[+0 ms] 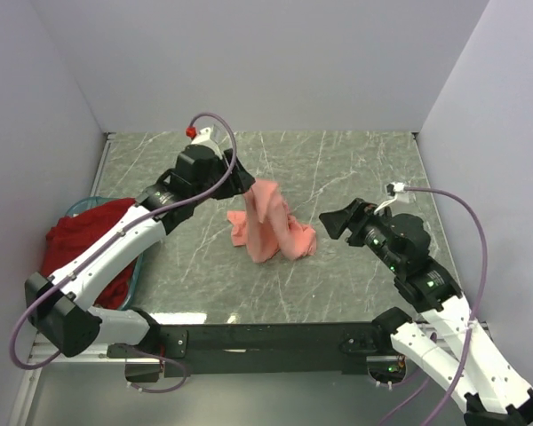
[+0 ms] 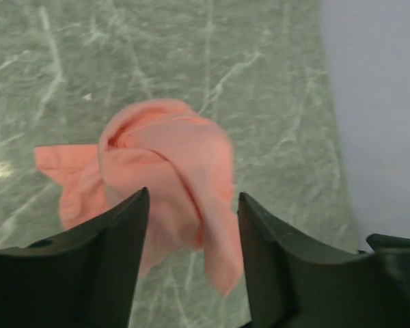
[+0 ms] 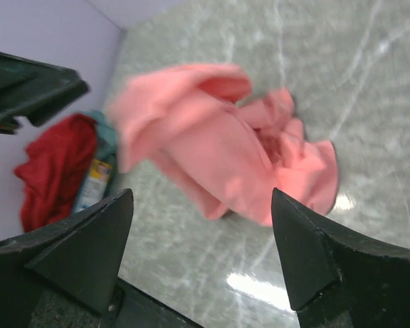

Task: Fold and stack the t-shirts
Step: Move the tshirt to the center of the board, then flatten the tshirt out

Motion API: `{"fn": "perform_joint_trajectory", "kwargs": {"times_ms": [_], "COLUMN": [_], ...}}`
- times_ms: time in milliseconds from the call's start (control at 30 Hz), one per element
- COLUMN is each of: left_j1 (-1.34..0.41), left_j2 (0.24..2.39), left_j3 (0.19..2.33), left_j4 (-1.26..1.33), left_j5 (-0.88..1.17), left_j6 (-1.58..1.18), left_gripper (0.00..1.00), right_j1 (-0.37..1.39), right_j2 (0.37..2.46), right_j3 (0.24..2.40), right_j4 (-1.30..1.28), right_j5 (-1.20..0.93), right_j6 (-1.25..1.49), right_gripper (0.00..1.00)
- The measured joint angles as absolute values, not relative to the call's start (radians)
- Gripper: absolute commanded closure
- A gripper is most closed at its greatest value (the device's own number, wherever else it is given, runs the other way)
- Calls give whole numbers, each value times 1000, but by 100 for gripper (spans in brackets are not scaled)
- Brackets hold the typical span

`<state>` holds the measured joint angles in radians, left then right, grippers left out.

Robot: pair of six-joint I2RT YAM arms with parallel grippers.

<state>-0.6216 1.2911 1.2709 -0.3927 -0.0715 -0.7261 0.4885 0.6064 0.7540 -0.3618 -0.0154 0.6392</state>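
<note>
The salmon-pink t-shirt (image 1: pixel 271 226) lies crumpled in a heap mid-table, one part standing up toward my left gripper (image 1: pixel 246 184). In the left wrist view the shirt (image 2: pixel 164 154) is blurred and lies below and beyond the gripper (image 2: pixel 191 195), whose jaws stand apart, gripping nothing. My right gripper (image 1: pixel 330 222) is open and empty just right of the heap; in its view (image 3: pixel 201 195) the pink shirt (image 3: pixel 219 143) lies ahead. The dark red t-shirt (image 1: pixel 84 244) is bunched in the teal basket (image 1: pixel 135 275) at the left, also in the right wrist view (image 3: pixel 48 164).
The green marbled table (image 1: pixel 355 169) is walled by grey panels at the back and both sides. The teal basket stands at the left edge beside my left arm. A black rail (image 1: pixel 275 337) runs along the near edge.
</note>
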Motion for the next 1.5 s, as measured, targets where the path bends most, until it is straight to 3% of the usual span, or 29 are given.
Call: {"fn": "perform_joint_trajectory", "kwargs": {"times_ms": [133, 533, 1200, 1300, 1500], "left_j1": [-620, -617, -700, -716, -723], "left_j2": [1287, 1184, 1528, 1549, 1567], "left_j3": [1184, 837, 1193, 1200, 1207], "left_j4": [-382, -318, -293, -314, -338], "left_j5": [-131, -150, -130, -146, -186], "left_j6": [-741, -805, -714, -707, -693], "left_gripper": [31, 40, 54, 59, 80], "right_j1": [488, 496, 508, 508, 510], "right_j2": [646, 824, 966, 993, 1081], "right_j3": [669, 514, 488, 482, 482], "right_j4": [-353, -216, -80, -68, -34], "right_j5": [-17, -30, 19, 19, 16], "right_j6": [666, 714, 740, 740, 741], "right_gripper": [19, 28, 32, 33, 35]}}
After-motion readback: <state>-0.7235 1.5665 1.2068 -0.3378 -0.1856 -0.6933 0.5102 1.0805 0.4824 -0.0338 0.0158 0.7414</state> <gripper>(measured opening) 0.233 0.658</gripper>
